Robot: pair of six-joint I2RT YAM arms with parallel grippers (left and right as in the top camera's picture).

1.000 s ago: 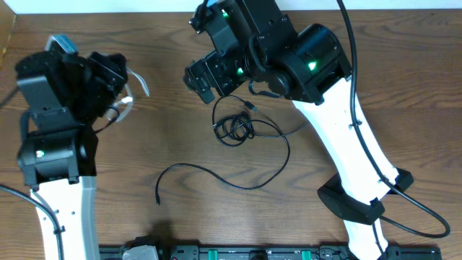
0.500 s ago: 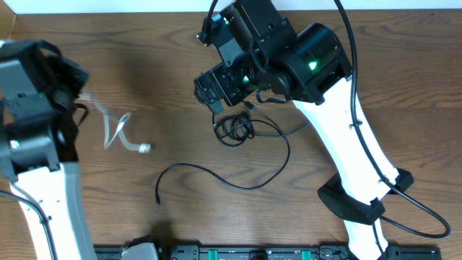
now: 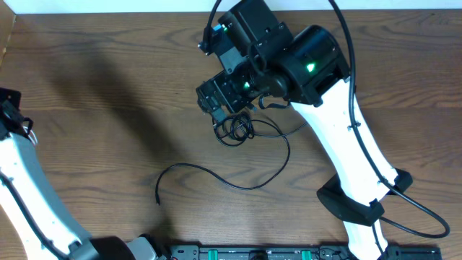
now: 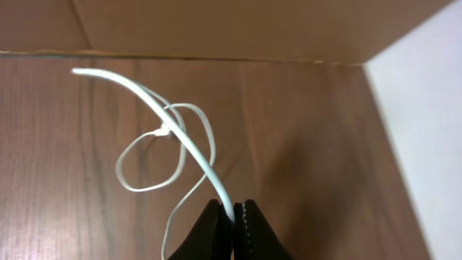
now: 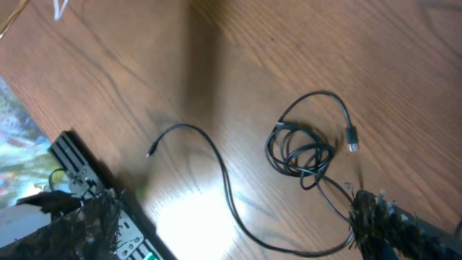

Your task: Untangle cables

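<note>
Since left claw (image 4: 231,217) is clamped on the thin white looped cable (image 4: 189,144) by the counter's (image 3: 108,87) left edge, away from the thin black coiled cable (image 3: 234,128) mid-counter, right claw (image 5: 227,208) hangs wide open above that coil, prob. to grab it.

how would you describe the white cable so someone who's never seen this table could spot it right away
Go to the left arm at the far left edge of the table. Pinched in the shut left gripper is the white cable, trailing off in a loose loop. It is the only white one; the black cables lie mid-table.
</note>
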